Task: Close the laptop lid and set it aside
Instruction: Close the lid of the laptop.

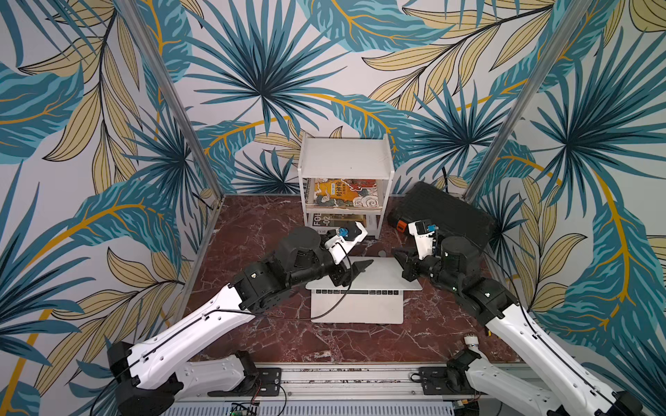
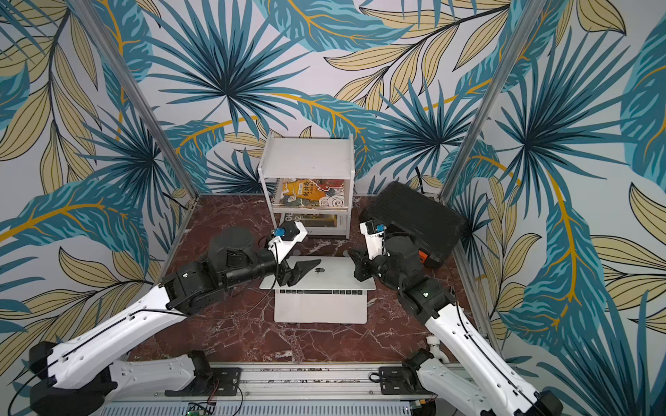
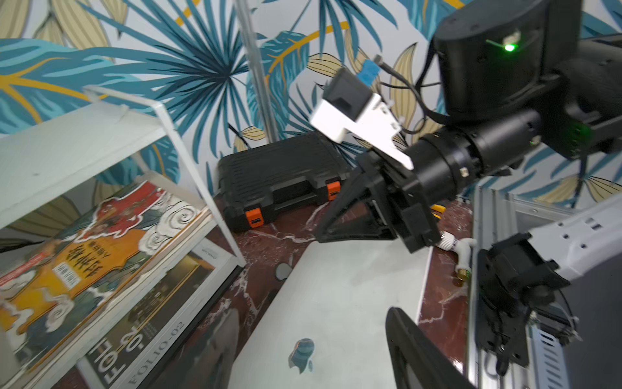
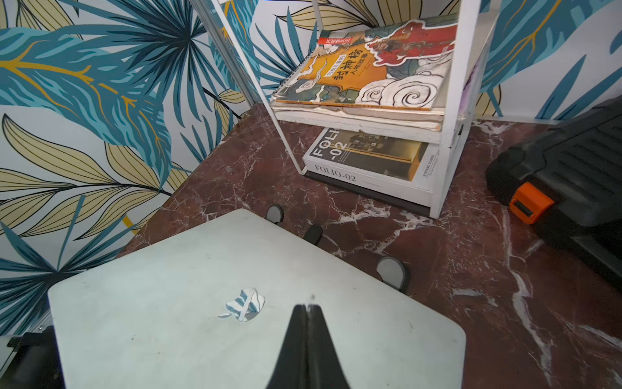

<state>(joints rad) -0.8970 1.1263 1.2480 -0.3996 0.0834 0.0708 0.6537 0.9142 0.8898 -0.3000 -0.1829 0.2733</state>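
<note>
The silver laptop (image 1: 356,309) sits mid-table in both top views. The laptop lid (image 1: 382,275) (image 2: 338,277) is tilted far forward over the keyboard, with only the bottom row of black keys showing. Its outer face with the apple logo (image 3: 301,353) (image 4: 244,304) faces up. My left gripper (image 1: 362,267) (image 3: 313,315) hangs open over the lid's left half, its fingers (image 3: 409,347) either side of the logo with nothing between them. My right gripper (image 1: 396,255) (image 4: 307,307) is shut, its tips above the lid.
A white shelf unit (image 1: 346,156) with books stands behind the laptop. A black ribbed case (image 1: 447,212) with orange latches lies at the back right. Small grey discs (image 4: 390,271) sit on the marble behind the lid. A white fitting (image 1: 472,342) lies front right, by the metal rail (image 1: 342,378).
</note>
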